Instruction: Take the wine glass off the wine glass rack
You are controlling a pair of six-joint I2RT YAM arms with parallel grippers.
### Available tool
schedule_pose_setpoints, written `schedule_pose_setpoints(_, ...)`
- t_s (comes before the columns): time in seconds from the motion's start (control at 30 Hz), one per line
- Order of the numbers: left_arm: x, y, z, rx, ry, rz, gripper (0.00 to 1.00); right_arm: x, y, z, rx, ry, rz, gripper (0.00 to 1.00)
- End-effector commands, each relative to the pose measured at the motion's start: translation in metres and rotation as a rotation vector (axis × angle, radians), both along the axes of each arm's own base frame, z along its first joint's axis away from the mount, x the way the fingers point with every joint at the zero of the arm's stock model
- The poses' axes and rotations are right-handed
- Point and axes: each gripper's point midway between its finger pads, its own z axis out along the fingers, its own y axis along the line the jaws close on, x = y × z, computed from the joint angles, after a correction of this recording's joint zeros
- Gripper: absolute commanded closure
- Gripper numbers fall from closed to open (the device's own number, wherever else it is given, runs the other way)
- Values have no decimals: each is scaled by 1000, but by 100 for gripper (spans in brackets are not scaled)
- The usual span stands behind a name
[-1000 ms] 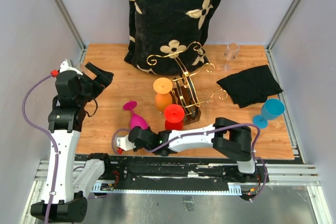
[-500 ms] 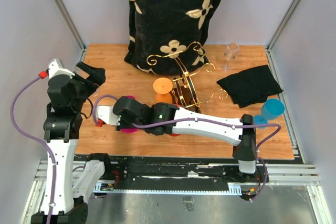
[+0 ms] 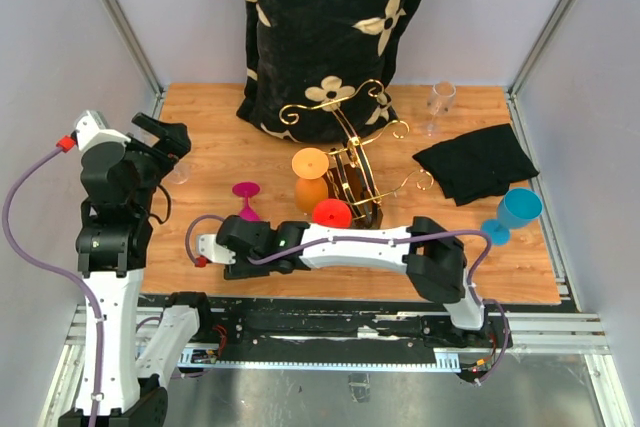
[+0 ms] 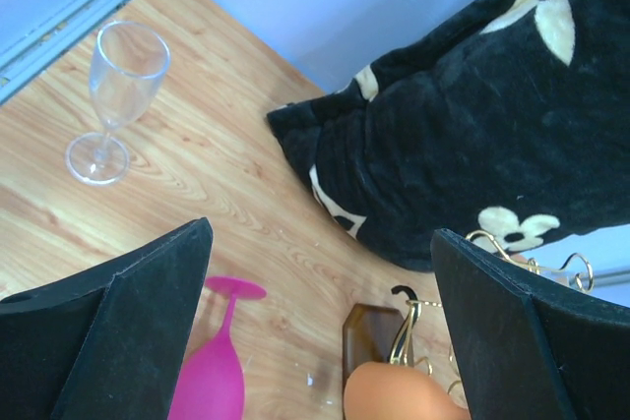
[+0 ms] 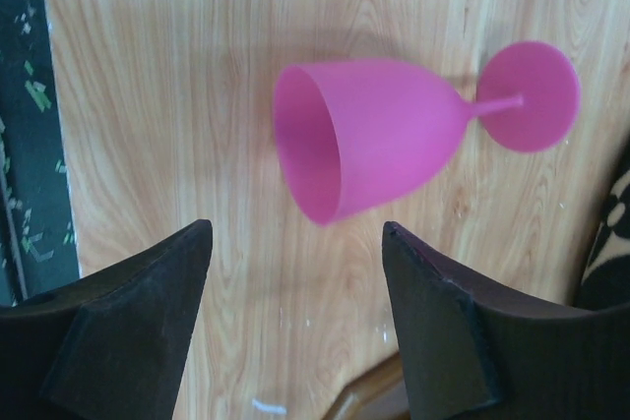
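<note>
The wine glass [image 5: 374, 135] lies sideways, foot pointing rearward.

The left arm [image 3: 108, 297] and right arm [image 3: 350, 245] have white shells with black joint housings. A purple cable [image 3: 5, 219] runs along each, ending in a red connector [image 3: 66, 141]. The fingers [image 4: 128, 331] are matte black wedges with flat inner faces.

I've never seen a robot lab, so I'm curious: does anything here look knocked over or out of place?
Yes. The pink wine glass lies on its side on the table, just beyond the open right gripper, unlike the upright clear flute.
</note>
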Motion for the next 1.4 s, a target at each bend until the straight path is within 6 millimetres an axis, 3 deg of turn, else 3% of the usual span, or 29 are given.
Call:
schedule_pose_setpoints(0.0, -7, 11, 21, 40, -41, 52, 0, 2, 32, -9, 86, -42, 16, 29)
schedule_pose_setpoints(0.13, -8, 13, 22, 51, -40, 60, 0, 19, 41, -29, 78, -124, -16, 30)
schedule_pose_setpoints(0.23, -8, 13, 22, 51, -40, 57, 0, 40, 43, -50, 23, -231, -68, 30)
schedule_pose_setpoints(0.3, -8, 13, 21, 55, -37, 58, 0, 57, 44, -53, -12, -306, -108, 35)
schedule_pose_setpoints(0.37, -9, 14, 22, 60, -39, 61, 0, 69, 41, -58, -48, -361, -142, 55)
schedule_pose_setpoints(0.4, -9, 14, 23, 62, -40, 62, 0, 75, 39, -59, -61, -379, -156, 78)
schedule_pose_setpoints(0.43, -9, 14, 24, 62, -41, 62, 0, 77, 37, -57, -67, -389, -167, 92)
schedule_pose_setpoints(0.47, -10, 15, 26, 63, -45, 64, 0, 79, 34, -52, -64, -394, -175, 99)
schedule_pose_setpoints(0.53, -11, 17, 29, 71, -49, 75, 0, 72, 31, -29, -16, -362, -188, 99)
schedule_pose_setpoints(0.63, -15, 23, 36, 89, -62, 109, 0, 64, 21, 27, 66, -299, -227, 99)
schedule_pose_setpoints(0.8, -17, 29, 39, 96, -74, 138, 0, 50, -1, 140, 264, -195, -276, 99)
schedule_pose_setpoints(0.9, -18, 29, 40, 89, -80, 143, 0, 51, -12, 170, 365, -88, -301, 99)
schedule_pose_setpoints(1.07, -18, 29, 34, 77, -76, 145, 0, 80, -23, 162, 480, 161, -416, 99)
schedule_pose_setpoints(1.17, -19, 29, 31, 75, -72, 146, 0, 94, -11, 154, 548, 275, -428, 99)
schedule_pose_setpoints(1.37, -21, 30, 37, 74, -84, 157, 0, 110, 32, 140, 545, 406, -403, 99)
